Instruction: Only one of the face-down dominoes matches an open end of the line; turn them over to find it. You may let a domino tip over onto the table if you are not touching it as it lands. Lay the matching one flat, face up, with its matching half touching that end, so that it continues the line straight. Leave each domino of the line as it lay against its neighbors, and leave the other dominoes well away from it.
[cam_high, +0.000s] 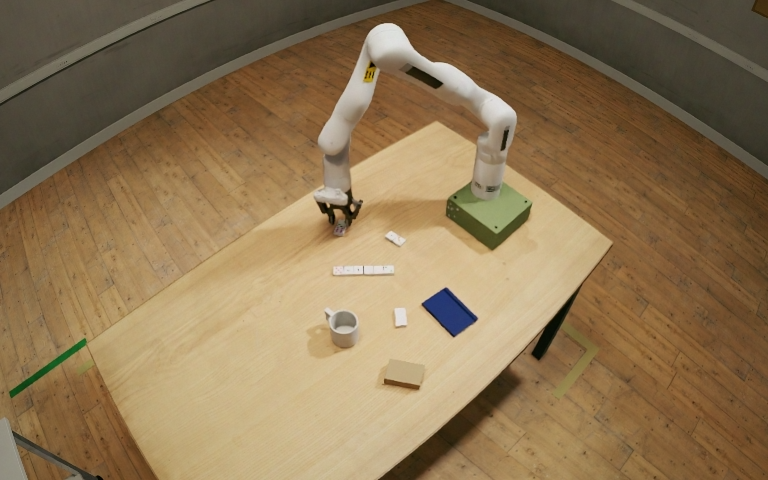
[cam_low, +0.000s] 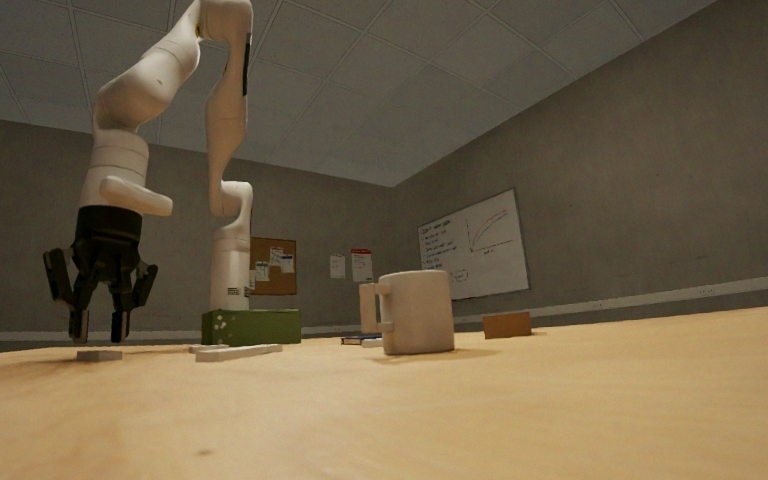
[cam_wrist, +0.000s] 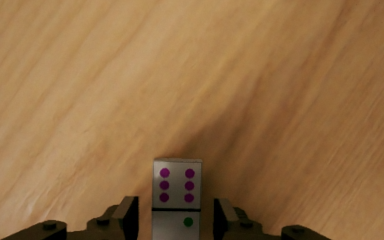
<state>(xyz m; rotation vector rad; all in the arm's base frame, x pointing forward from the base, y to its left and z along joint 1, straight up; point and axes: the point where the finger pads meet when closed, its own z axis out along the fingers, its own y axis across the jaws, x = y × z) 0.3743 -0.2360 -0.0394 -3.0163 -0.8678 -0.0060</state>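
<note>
My gripper (cam_high: 340, 220) (cam_low: 99, 338) (cam_wrist: 176, 215) is open, its fingertips just above the table, one on each side of a face-up domino (cam_high: 339, 228) (cam_low: 99, 356) (cam_wrist: 176, 186). That domino lies flat; the wrist view shows six magenta pips on one half and a green pip on the other, which is cut off by the frame edge. The line of dominoes (cam_high: 357, 270) (cam_low: 237, 353) lies straight, with red pips on its left end; its right-end pips are too small to read. Another domino (cam_high: 395, 238) shows faint marks on its face. A plain white domino (cam_high: 400, 317) shows no pips.
A grey mug (cam_high: 344, 329) (cam_low: 419, 314) stands in front of the line. A blue book (cam_high: 449, 312) lies right of the plain domino, and a tan block (cam_high: 403, 373) (cam_low: 506, 325) lies nearer the front edge. The green base (cam_high: 489, 217) (cam_low: 260, 327) carries the arm.
</note>
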